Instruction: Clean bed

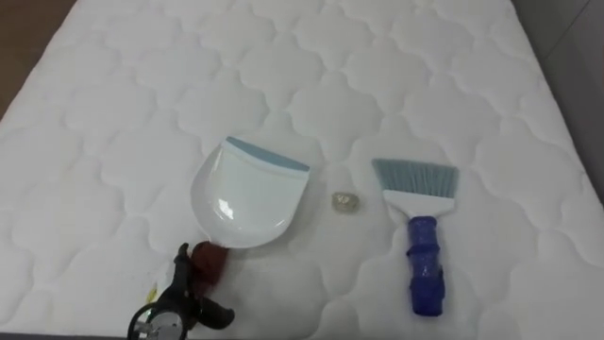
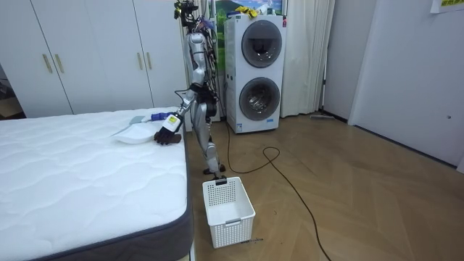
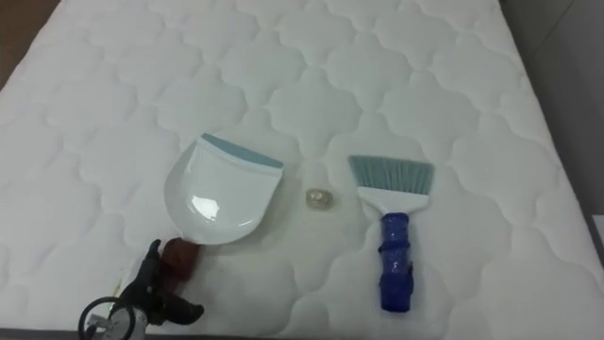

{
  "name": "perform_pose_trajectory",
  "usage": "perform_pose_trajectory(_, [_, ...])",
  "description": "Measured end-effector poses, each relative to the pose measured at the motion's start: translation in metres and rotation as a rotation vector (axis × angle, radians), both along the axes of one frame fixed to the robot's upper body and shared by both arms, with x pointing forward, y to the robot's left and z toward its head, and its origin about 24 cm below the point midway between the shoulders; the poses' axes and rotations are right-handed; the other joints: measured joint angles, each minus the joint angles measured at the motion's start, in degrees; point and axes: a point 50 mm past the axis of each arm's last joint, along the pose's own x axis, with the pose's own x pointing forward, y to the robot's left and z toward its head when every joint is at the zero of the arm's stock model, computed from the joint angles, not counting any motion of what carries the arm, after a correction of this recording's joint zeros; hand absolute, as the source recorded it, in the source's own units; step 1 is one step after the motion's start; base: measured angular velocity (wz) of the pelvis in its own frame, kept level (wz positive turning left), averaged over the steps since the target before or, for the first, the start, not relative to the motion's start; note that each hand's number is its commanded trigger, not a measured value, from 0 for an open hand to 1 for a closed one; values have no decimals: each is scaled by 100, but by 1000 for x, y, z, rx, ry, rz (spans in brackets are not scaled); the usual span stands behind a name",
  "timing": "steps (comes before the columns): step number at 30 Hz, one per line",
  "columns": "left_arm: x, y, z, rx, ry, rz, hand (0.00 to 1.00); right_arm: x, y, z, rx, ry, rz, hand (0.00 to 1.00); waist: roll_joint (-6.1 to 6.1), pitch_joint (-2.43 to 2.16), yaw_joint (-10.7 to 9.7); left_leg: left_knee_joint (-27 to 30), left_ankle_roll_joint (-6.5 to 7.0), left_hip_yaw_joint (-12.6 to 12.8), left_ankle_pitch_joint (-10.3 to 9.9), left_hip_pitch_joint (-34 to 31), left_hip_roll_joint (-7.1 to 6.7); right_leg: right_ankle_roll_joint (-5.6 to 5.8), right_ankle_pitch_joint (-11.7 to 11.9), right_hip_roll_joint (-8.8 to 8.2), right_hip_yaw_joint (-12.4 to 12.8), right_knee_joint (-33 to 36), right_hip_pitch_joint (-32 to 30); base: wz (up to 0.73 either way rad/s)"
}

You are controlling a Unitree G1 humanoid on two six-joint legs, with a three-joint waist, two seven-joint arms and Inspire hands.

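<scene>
— Where are we with the bed (image 1: 113, 104)?
— Starting the sweep, we'd judge. Our left hand (image 1: 182, 304) is at the dustpan (image 1: 247, 194) handle (image 1: 209, 263); its fingers haven't closed round it yet.
— And the scrap (image 1: 345, 201)?
— Just right of the dustpan's mouth; the brush (image 1: 422, 236) lies further right, untouched.
— Next, we'd say: secure the handle, then take the brush.

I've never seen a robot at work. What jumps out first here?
A white dustpan and a blue-handled brush lie side by side on the white quilted mattress, with a small crumpled scrap between them. The left robot hand is at the dustpan's dark handle. In the room view the robot stands at the bed's edge, a white basket on the floor nearby.
</scene>
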Motion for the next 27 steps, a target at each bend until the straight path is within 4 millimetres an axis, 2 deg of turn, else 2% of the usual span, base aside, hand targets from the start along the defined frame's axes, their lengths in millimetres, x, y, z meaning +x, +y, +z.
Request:
perform_pose_trajectory(4, [1, 1, 1, 14, -17, 10, 0, 1, 1, 0, 8, -14, -6, 0, -39, 30, 0, 1, -1, -7, 0, -14, -1, 0, 0, 0, -10, -9, -5, 0])
perform_pose_trajectory(12, [2, 1, 2, 11, -26, 8, 0, 5, 2, 0, 10, -22, 12, 0, -40, 31, 4, 15, -1, 10, 0, -33, -1, 0, 0, 0, -13, -10, -22, 0])
perform_pose_trajectory(23, [7, 4, 1, 34, -13, 24, 0, 8, -2, 2, 5, -35, -22, 0, 49, 23, 31, 113, 0, 3, 0, -245, 15, 0, 0, -3, -64, 85, -230, 0])
perform_pose_trajectory(27, [22, 3, 8, 38, -51, 18, 0, 12, -2, 2, 0, -38, -3, 0, 55, 24, 23, 212, 2, -7, 2, -422, 25, -1, 0, -17, -145, 195, -398, 5])
